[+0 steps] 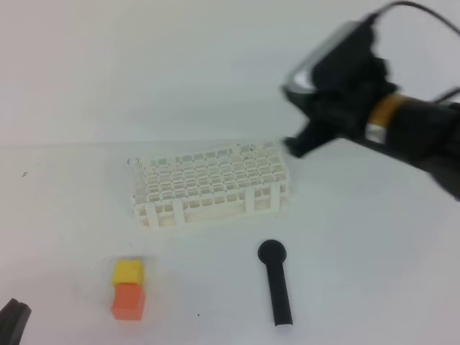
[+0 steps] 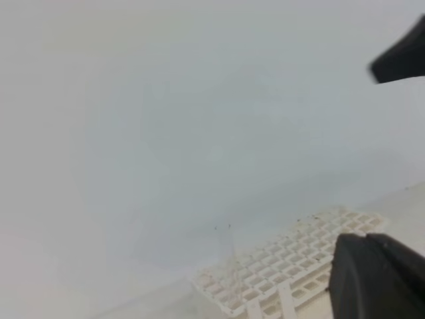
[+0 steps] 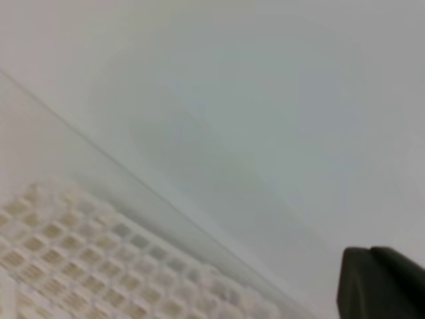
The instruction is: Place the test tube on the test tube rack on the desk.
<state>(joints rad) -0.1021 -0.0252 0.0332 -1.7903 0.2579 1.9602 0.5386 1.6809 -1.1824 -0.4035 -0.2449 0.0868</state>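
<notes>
Standing upright in the far left corner hole of the white plastic grid rack (image 1: 210, 184), the slim clear glass tube (image 1: 134, 164) looks already placed, its rim just above the grid. The right tool (image 1: 296, 146) hangs above the rack's right end, jaws pressed together and pinching nothing. The left tool (image 2: 372, 279) sits low and off to the side, also pressed together and empty. A good finish, I judge, means pulling clear without brushing the rack. The plain white worktop (image 1: 359, 237) also carries a black round-headed stick (image 1: 276, 282) and a yellow cube (image 1: 129, 271) touching an orange cube (image 1: 129, 301); behind is a bare pale wall.
</notes>
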